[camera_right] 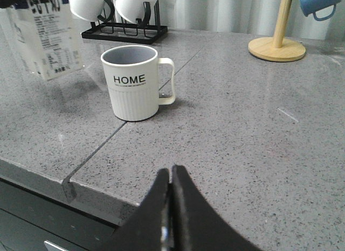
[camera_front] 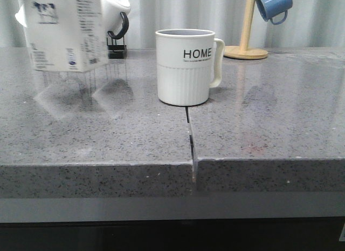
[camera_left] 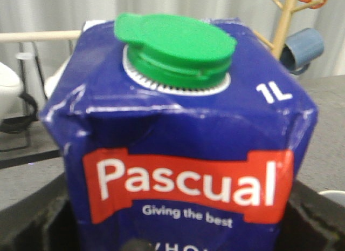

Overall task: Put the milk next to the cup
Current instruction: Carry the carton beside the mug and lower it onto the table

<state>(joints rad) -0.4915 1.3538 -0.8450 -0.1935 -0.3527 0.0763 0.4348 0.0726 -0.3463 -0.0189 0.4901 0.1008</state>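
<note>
The left end effector (camera_left: 178, 245) has the milk carton (camera_front: 62, 29) clamped between its dark fingers (camera_left: 318, 218), which press against the carton's two sides low in the left wrist view; the blue top with its green cap (camera_left: 175, 51) and the red "Pascual" band fills the space right in front of it. In the front view the carton hangs clear above the grey worktop (camera_front: 269, 127), its lower edge off the stone and its reflection showing beneath it, slightly tilted. The cup (camera_front: 186, 67) marked "HOME" stands upright on the worktop, well apart from the carried carton, its handle turned away from the carton. The right end effector (camera_right: 171, 208) has its fingers pressed together with nothing between them, well above the near edge of the worktop, and the cup stands ahead of it and a little toward the left arm's side. Farther beyond it a wooden stand (camera_right: 274, 43) carries a blue mug (camera_right: 319, 1), and a black rack (camera_right: 125, 31) holds white mugs.
</note>
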